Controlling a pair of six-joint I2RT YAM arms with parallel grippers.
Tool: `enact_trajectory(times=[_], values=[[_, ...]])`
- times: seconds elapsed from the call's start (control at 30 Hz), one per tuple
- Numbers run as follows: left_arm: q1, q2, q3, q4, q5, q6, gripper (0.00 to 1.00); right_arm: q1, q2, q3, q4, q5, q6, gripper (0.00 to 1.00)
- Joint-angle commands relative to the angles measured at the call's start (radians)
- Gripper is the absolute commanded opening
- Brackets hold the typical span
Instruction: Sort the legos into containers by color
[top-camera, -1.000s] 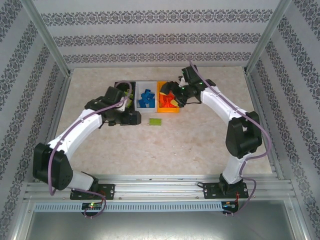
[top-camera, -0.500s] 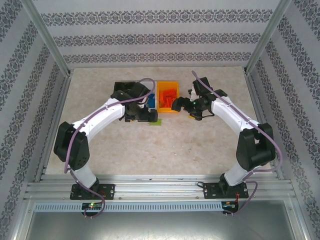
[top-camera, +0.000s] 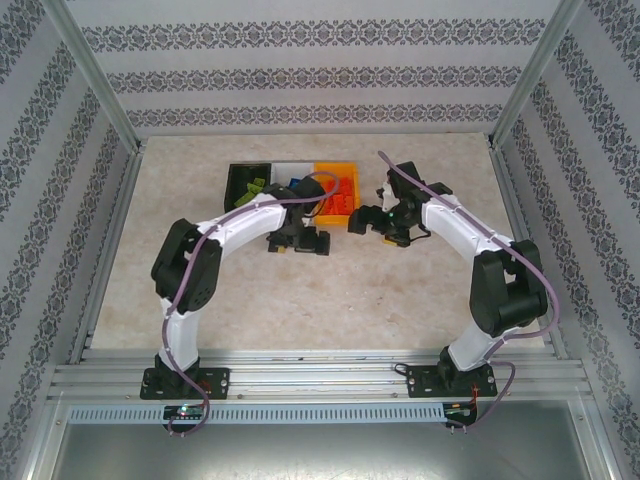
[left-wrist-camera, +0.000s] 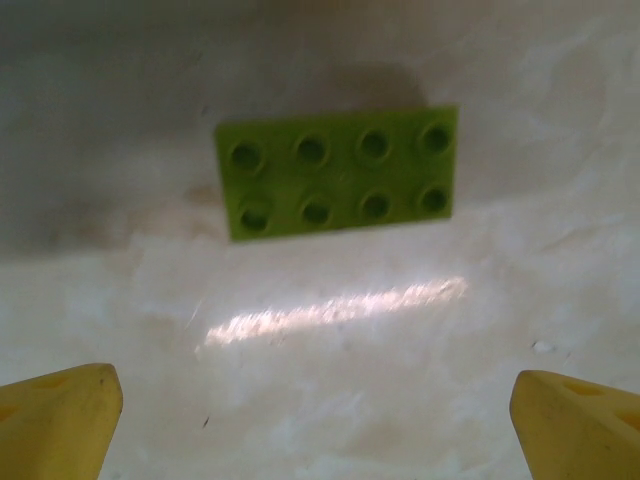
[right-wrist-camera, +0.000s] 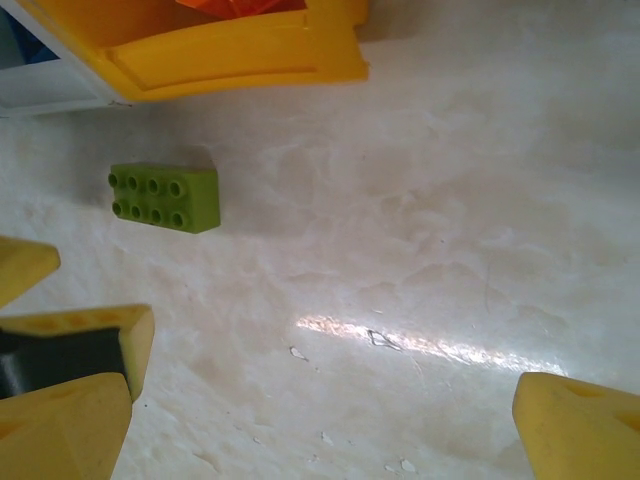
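A lime green lego (left-wrist-camera: 337, 172) lies flat on the table, studs up, just ahead of my open left gripper (left-wrist-camera: 320, 430), which holds nothing. In the right wrist view the same lego (right-wrist-camera: 165, 197) sits below the orange container (right-wrist-camera: 240, 50). My right gripper (right-wrist-camera: 320, 430) is open and empty over bare table. From above, the black container (top-camera: 232, 185) holds lime legos, the white container (top-camera: 290, 166) blue ones, and the orange container (top-camera: 335, 167) orange-red ones. The left gripper (top-camera: 300, 242) hangs in front of the containers, covering the loose lego. The right gripper (top-camera: 362, 222) is beside the orange container's near right corner.
The left arm (top-camera: 240, 215) arches across the front of the black and white containers. The white container's corner (right-wrist-camera: 40, 90) is at the upper left of the right wrist view. Bare marbled table (top-camera: 330, 300) lies near the arms' bases.
The left arm swung right from the black container to above the loose lime lego. The right gripper drew back out of the orange container toward the near right and opened wider.
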Motion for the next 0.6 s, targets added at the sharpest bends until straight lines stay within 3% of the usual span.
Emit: enact_trajectory(times=[0.0,0.13,0.57], values=[[-0.011,0.04,0.075,-0.048,-0.033,0.058,1.0,-0.009,-0.01,0.004,-0.008,0.007,-0.032,0.98],[-0.011,0.08,0.108,-0.056,-0.032,0.047,1.0,-0.028,0.03,0.068,-0.106,0.037,-0.085,0.98],[-0.008,0.187,0.186,-0.056,-0.069,0.067,0.97,-0.06,-0.022,-0.018,-0.056,0.001,-0.057,0.98]])
